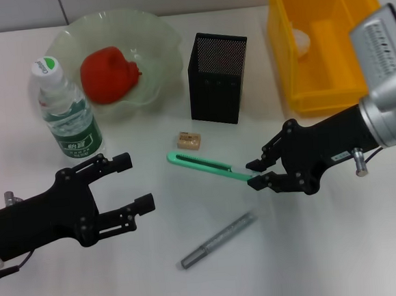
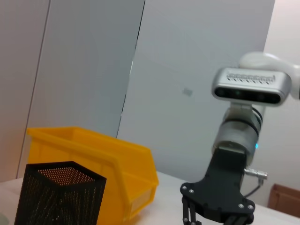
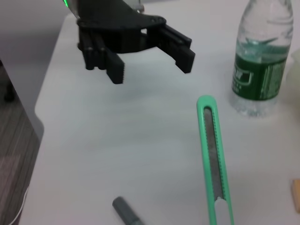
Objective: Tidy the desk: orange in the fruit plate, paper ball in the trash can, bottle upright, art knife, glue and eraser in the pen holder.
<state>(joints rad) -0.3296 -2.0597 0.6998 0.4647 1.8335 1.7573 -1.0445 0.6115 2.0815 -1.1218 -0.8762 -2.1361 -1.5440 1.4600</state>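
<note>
Head view, right gripper [image 1: 257,172] fingers straddling green art knife [image 1: 206,165] tip

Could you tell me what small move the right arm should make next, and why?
Probably keep the right gripper shut on the knife and lift it. Its jaws already hold the knife's near end, and the pen holder stands just beyond. The bottle is already upright, the left gripper hangs open and idle, so the knife looks like the step at hand.
</note>
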